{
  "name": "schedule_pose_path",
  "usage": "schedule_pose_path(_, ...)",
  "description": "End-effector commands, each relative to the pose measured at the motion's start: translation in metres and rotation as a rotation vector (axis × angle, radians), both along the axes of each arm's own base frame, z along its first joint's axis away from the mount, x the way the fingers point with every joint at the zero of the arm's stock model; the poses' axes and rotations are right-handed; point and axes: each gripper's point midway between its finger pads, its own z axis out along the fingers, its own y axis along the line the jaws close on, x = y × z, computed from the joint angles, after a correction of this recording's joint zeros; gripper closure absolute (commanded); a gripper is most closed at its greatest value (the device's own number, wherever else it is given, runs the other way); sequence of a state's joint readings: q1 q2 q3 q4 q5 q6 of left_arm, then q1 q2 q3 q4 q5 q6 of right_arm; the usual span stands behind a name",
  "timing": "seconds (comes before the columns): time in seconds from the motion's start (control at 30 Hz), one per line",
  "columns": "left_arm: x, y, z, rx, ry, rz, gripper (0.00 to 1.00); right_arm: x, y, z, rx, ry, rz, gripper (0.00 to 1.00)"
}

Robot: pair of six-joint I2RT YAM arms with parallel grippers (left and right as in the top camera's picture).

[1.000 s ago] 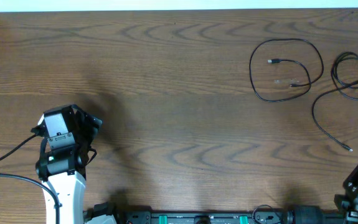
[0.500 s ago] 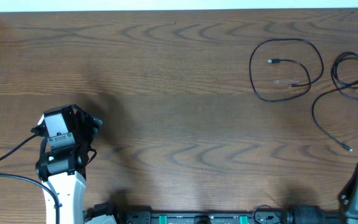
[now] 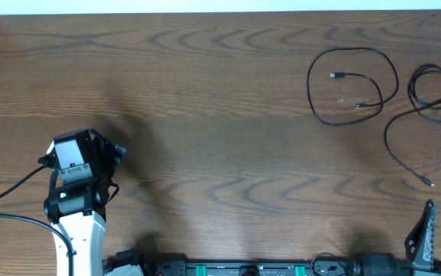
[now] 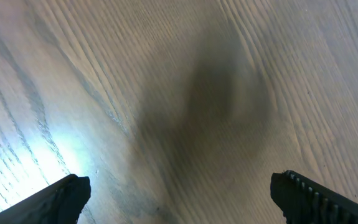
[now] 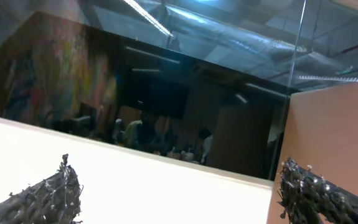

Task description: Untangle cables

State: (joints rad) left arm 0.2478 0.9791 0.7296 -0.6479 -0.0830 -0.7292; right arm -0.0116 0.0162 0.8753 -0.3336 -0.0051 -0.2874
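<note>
Two thin black cables lie apart at the far right of the table. One cable point(image 3: 352, 83) forms a wide loop with both small plugs inside it. The other cable point(image 3: 432, 93) is coiled near the right edge, and its tail runs down to a plug point(image 3: 430, 184). A faint clear patch point(image 3: 350, 101) shows inside the loop. My left gripper point(image 3: 101, 156) point(image 4: 179, 202) hovers open over bare wood at the lower left. My right gripper point(image 3: 424, 230) point(image 5: 182, 196) stands open and empty at the front right edge, with its camera tilted up towards the room.
The wooden table point(image 3: 220, 138) has a white wall along its far edge and a raised wooden side at the far left. Thick black leads point(image 3: 5, 207) run from the left arm. The arm bases point(image 3: 243, 268) line the front edge.
The right gripper has opened wide and drawn back down and left towards the front edge. The left arm and both cables have not moved.
</note>
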Motion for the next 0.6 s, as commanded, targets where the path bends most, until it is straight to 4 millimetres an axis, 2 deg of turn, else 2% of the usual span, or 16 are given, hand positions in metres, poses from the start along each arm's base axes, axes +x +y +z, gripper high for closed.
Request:
schedule_pose_path(0.0, 0.000, 0.001, 0.004, 0.004, -0.009, 0.004, 0.01, -0.005, 0.000, 0.002, -0.117, -0.013, -0.068, 0.01)
schedule_pose_path(0.3, 0.000, 0.001, 0.004, 0.004, -0.009, 0.004, 0.01, 0.003, 0.001, -0.007, -0.159, 0.025, -0.083, 0.01)
schedule_pose_path(0.47, 0.000, 0.001, 0.004, 0.004, -0.009, 0.005, 0.01, -0.001, 0.024, -0.004, -0.158, 0.000, 0.071, 0.01)
schedule_pose_path(0.57, 0.000, 0.001, 0.004, 0.004, -0.009, 0.004, 0.01, -0.002, 0.043, -0.008, -0.214, 0.000, 0.170, 0.01)
